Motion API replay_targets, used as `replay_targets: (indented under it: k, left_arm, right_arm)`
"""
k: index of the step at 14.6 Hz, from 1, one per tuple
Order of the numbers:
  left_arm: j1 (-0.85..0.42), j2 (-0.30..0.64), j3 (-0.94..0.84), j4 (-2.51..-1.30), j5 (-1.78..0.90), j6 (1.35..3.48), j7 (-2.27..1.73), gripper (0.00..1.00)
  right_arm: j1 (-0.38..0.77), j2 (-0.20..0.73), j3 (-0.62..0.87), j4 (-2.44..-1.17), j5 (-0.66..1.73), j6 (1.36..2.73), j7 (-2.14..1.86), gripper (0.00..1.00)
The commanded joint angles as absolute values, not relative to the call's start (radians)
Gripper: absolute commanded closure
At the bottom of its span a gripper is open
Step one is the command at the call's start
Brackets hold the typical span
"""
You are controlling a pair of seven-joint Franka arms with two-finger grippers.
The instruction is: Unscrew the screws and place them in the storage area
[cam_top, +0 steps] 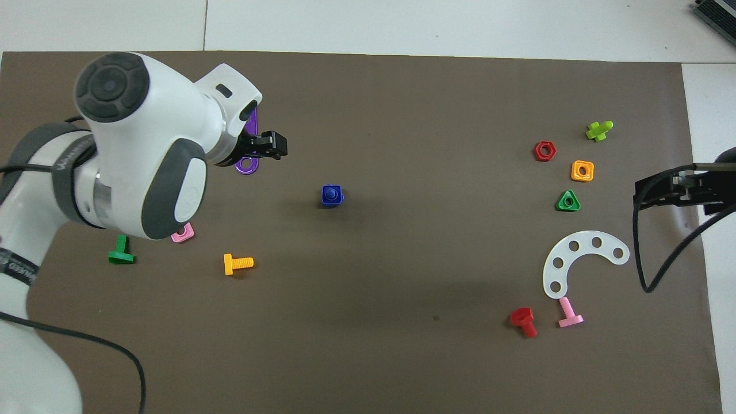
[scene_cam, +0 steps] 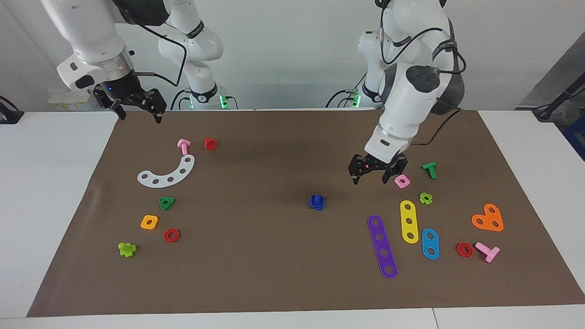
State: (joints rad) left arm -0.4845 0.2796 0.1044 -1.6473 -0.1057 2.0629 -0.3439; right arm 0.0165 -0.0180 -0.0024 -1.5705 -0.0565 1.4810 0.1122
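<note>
The blue bolt and its blue nut stand joined together as one piece near the middle of the brown mat; the piece also shows in the overhead view. My left gripper is open and empty, high over the mat beside a pink square nut, toward the left arm's end from the blue piece; it also shows in the overhead view. My right gripper is open and empty, raised over the mat's corner at the right arm's end, where it waits; it also shows in the overhead view.
At the left arm's end lie purple, yellow and blue strips, an orange heart plate, a green bolt and an orange bolt. At the right arm's end lie a white arc, a green triangular nut and other nuts and bolts.
</note>
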Motion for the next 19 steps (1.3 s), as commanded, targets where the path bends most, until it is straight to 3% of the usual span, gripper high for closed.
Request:
replay_targets:
  k: [1,6,19]
  left_arm:
    - [-0.54,0.353,0.124,-1.652,-0.123,2.175,-0.397,0.07]
    - [-0.61,0.491,0.126,-1.634,-0.115,2.319,-0.43,0.09]
    - [-0.669,0.489,0.126,-1.75,-0.084,2.384,-0.419,0.23]
  right_arm:
    - [0.005,-0.041,0.005,-1.598,-0.035,1.502,0.109,0.0]
    - [0.005,-0.041,0.005,-1.598,-0.035,1.502,0.109,0.0]
    - [0.005,-0.041,0.005,-1.598,-0.035,1.502,0.109,0.0]
